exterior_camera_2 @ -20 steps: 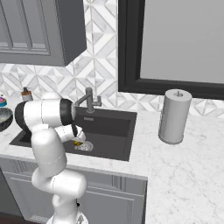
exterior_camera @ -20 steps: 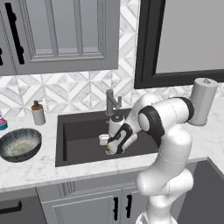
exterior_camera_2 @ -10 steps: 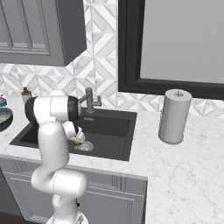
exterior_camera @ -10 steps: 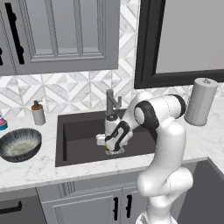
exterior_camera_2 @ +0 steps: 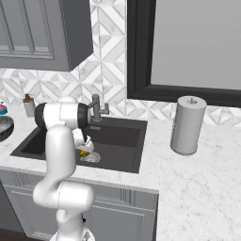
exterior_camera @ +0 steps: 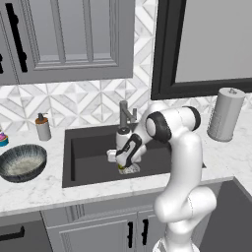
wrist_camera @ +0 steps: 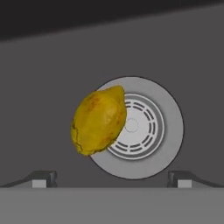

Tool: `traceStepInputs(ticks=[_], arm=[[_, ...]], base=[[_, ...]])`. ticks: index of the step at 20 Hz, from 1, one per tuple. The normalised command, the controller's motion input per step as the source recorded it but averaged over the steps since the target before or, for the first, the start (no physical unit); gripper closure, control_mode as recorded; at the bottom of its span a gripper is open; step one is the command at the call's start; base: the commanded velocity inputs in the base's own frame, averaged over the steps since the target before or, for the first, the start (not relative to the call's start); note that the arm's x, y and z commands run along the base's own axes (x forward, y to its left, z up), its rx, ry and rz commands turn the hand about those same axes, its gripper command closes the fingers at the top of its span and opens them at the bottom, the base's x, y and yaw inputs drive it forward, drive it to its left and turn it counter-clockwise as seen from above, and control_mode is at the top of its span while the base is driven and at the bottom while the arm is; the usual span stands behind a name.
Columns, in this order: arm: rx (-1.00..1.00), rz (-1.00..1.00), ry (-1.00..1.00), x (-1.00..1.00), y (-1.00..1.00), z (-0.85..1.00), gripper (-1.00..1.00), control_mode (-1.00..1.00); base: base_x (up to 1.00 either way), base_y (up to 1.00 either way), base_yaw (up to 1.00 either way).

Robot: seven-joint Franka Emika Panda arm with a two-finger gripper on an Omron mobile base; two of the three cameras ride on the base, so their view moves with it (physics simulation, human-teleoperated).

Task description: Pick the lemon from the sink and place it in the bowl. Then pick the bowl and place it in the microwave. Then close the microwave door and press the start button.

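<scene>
Reaching down into the large dark grey rectangular sink point(exterior_camera: 88, 157), the two-finger gripper point(exterior_camera: 123, 167) is seen in the left base view just above the round silver drain point(exterior_camera: 129, 169); the wide shallow blue-grey bowl point(exterior_camera: 22, 162) rests on the marble counter point(exterior_camera: 29, 189), well apart.

From the right base view, the small yellow lemon point(exterior_camera_2: 84, 153) is seen beside the drain, under the hand.

In the hand view, the lemon overlaps the drain's left edge, and the fingertips point(wrist_camera: 43, 178) are spread wide, gripping nothing.
</scene>
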Motion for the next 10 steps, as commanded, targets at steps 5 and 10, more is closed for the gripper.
traceStepInputs(ticks=[5, 10], arm=[[0.0, 0.0, 0.03, 0.2, 0.0, -0.36, -1.0, -1.0], [0.0, 0.0, 0.02, 0.24, 0.0, -0.27, -1.0, -1.0]], base=[[0.0, 0.0, 0.0], [0.0, 0.0, 0.0]])
